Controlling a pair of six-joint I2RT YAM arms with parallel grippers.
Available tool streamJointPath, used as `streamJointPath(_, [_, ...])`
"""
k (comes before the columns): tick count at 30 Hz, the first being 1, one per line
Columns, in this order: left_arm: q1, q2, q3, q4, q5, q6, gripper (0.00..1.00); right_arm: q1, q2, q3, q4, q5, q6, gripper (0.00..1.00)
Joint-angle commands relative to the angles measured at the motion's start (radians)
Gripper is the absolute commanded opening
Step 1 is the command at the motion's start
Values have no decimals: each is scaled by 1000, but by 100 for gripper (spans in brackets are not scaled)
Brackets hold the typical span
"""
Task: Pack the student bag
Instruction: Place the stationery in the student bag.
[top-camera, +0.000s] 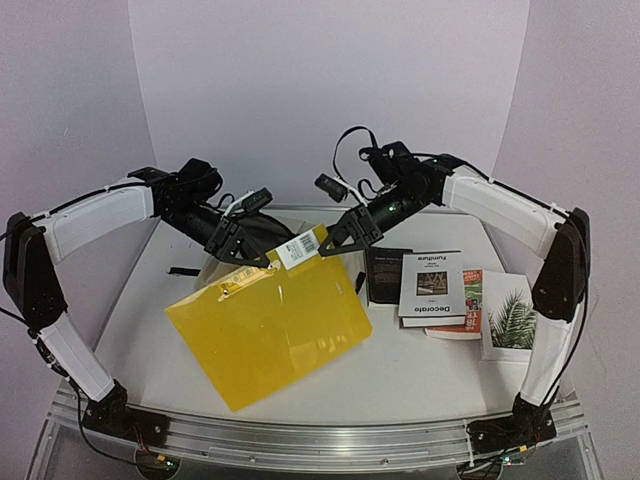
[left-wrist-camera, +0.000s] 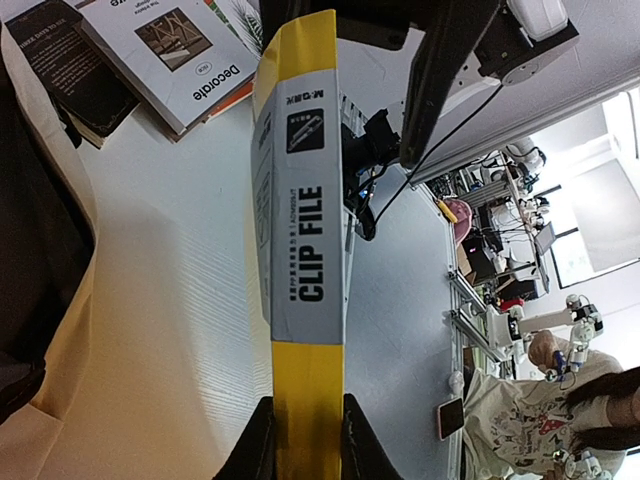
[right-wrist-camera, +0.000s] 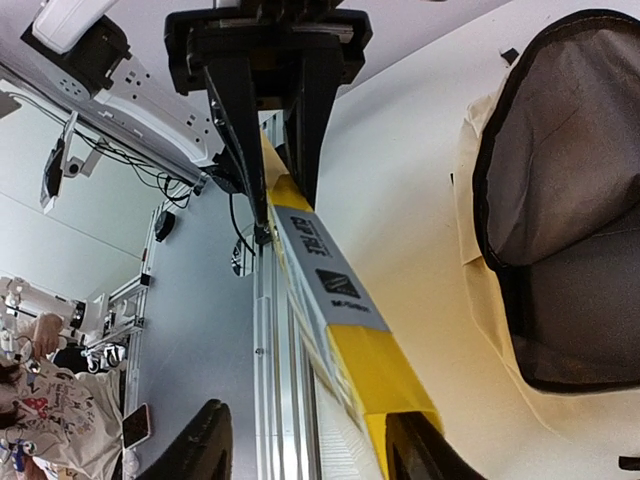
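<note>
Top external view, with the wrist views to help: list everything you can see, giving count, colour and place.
clip file: one, yellow with a grey-white label, between the two grippers
student bag: one, cream with grey lining, open, behind the clip file
books: four, black, white, red-orange, white with palm leaf, right side of the table
table: one, white, under everything
left gripper: one, black, shut on the clip file
right gripper: one, black, open around the clip file

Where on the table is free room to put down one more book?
Bare table lies between the books and the near rail, and left of the yellow clip file. Crowded: the right side with books, the back with the student bag.
</note>
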Motion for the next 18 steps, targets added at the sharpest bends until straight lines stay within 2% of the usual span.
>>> streamJointPath(1, [-12, -48, 6, 66, 130, -1, 6, -11, 8, -36, 50, 13, -26, 63])
streamJointPath(7, [-12, -72, 12, 88, 177, -23, 6, -13, -1, -55, 73, 14, -18, 70])
streamJointPath(13, [-11, -72, 16, 18, 105, 0, 6, -53, -49, -42, 82, 53, 5, 73])
streamJointPath(18, [-11, -96, -24, 55, 113, -39, 6, -92, -112, -67, 96, 72, 16, 78])
